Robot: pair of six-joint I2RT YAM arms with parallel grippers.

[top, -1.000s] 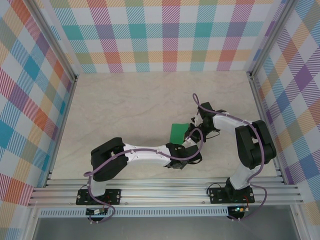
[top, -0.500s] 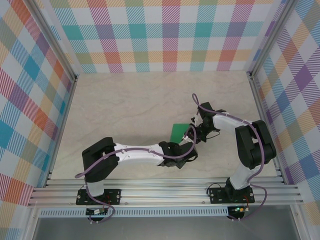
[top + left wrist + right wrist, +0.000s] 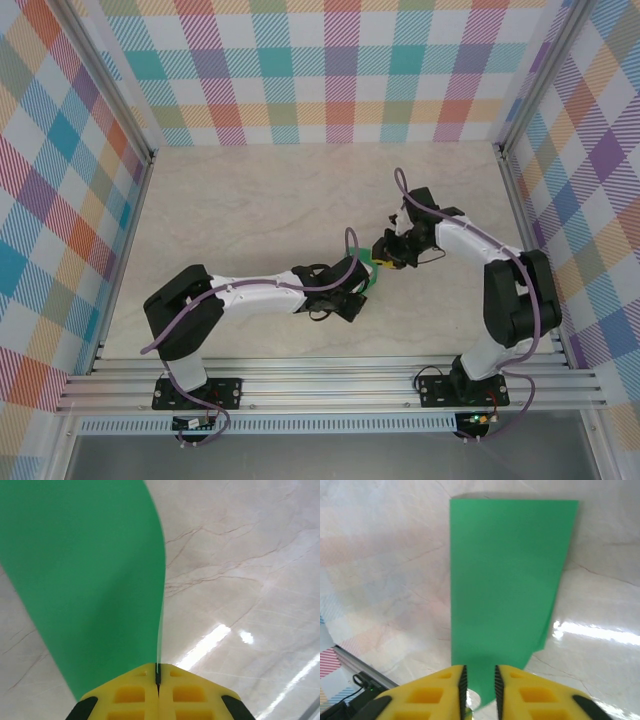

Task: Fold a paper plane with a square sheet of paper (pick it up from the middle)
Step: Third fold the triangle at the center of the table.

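The square sheet of paper (image 3: 85, 580) is bright green and curves up and away from my left gripper (image 3: 158, 672), which is shut on its edge with the yellow fingers pressed together. In the right wrist view the paper (image 3: 507, 580) looks like a tall, creased panel reaching down between the fingers of my right gripper (image 3: 479, 672). Those jaws stand slightly apart and do not pinch it. From above, only a sliver of the paper (image 3: 369, 272) shows between the left gripper (image 3: 360, 285) and the right gripper (image 3: 386, 255), near the table's middle.
Pale marble tabletop (image 3: 260, 210) stretches behind and to both sides of the grippers. Checked walls (image 3: 330, 70) enclose the back and sides. An aluminium rail (image 3: 330, 385) with both arm bases runs along the near edge.
The left gripper has shut on the paper and stayed in about the same place, and the sheet has gone from lying flat to mostly hidden. The right gripper has eased open and shifted back.
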